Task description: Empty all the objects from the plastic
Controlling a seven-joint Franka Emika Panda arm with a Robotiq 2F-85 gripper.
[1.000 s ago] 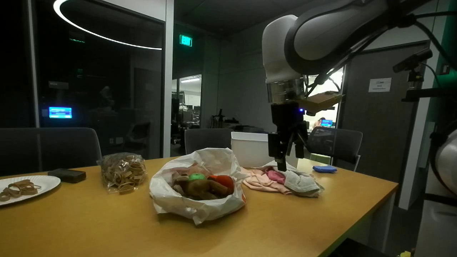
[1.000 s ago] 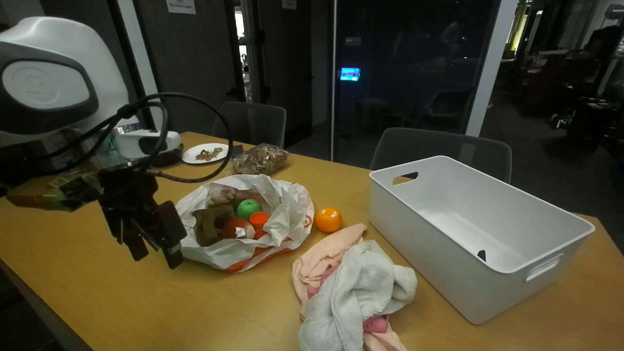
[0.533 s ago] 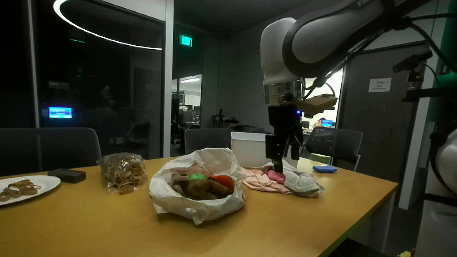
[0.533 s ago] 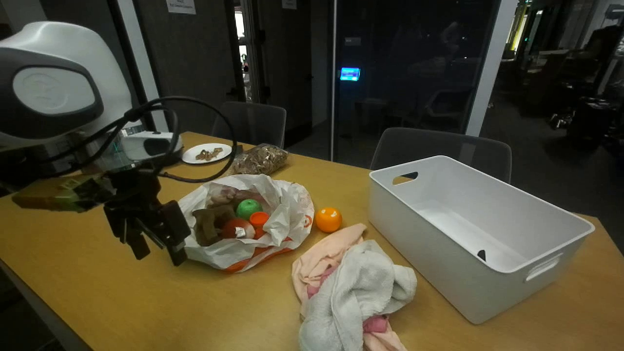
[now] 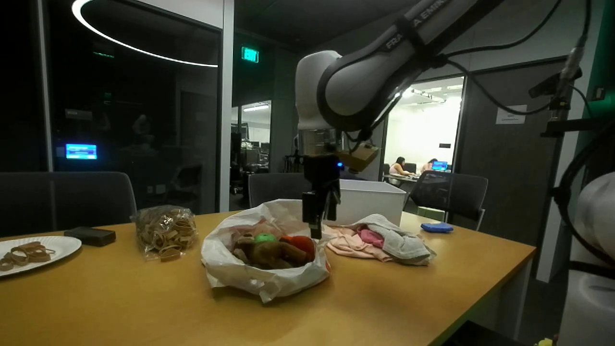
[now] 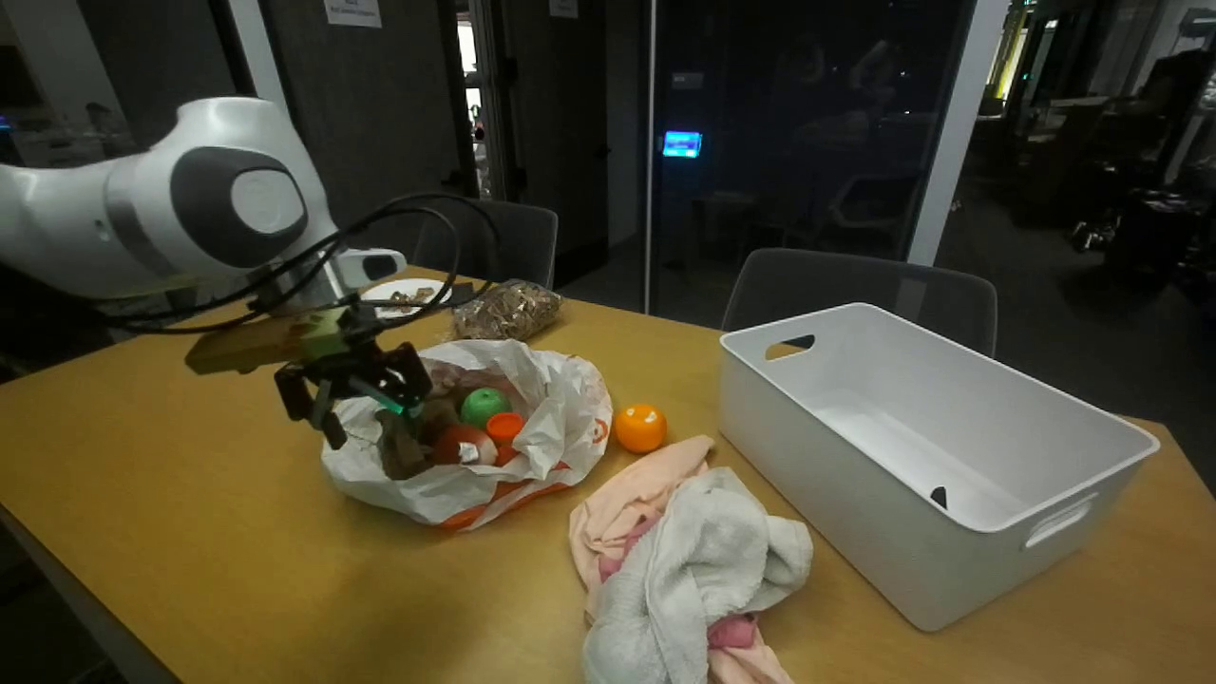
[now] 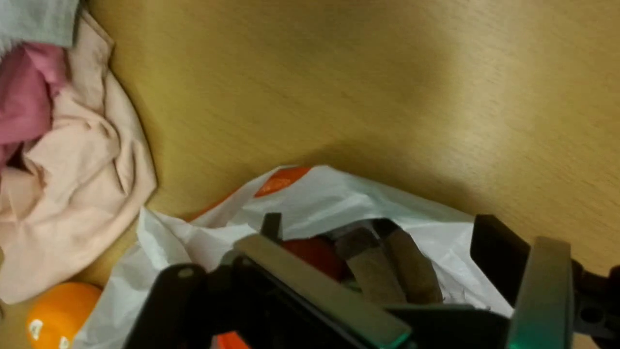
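Note:
A white plastic bag (image 5: 269,283) stands open on the table; it also shows in an exterior view (image 6: 575,389) and the wrist view (image 7: 339,198). Inside lie a green round fruit (image 6: 485,407), an orange-red lidded thing (image 6: 504,427), a red round thing (image 6: 464,446) and a brown thing (image 6: 404,448). In the wrist view the brown thing (image 7: 378,271) shows between the fingers, with the red round thing (image 7: 315,254) beside it. My gripper (image 6: 375,413) is open and empty above the bag's near edge; it also shows in an exterior view (image 5: 323,228) and the wrist view (image 7: 380,228).
An orange fruit (image 6: 640,428) lies outside the bag. Pink and grey cloths (image 6: 698,560) lie beside a large white bin (image 6: 817,446). A bag of rubber bands (image 5: 166,233), a white plate (image 5: 62,247), a dark block (image 5: 90,236) and a blue item (image 5: 436,227) are on the table.
My gripper has moved sideways and a little lower, from beside the bag to above its edge. It stays open. The bag, its contents, the cloths and the bin have not moved.

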